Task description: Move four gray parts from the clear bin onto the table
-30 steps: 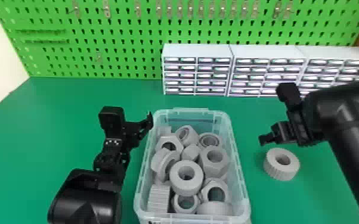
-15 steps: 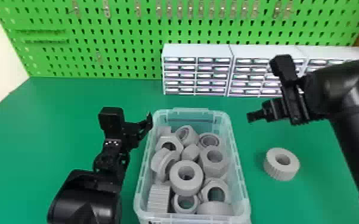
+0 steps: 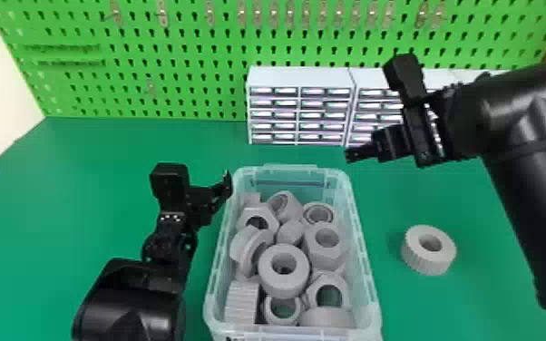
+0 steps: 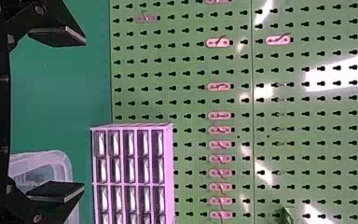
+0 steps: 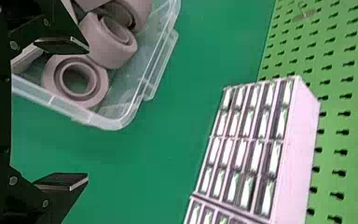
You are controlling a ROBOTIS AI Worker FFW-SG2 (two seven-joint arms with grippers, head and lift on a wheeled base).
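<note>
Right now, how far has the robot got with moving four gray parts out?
One gray ribbed ring sits on the table, right of the clear bin. Both claws are open and empty. Three parts appear left to move; the bin still holds plenty.

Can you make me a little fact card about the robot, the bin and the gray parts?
bin: clear, on the green table, many gray parts inside
part on table: one gray ring, ridged outside, to the bin's right
left gripper: open, empty, by the bin's left side
right gripper: open, empty, above the table
behind: white drawer units, green pegboard
</note>
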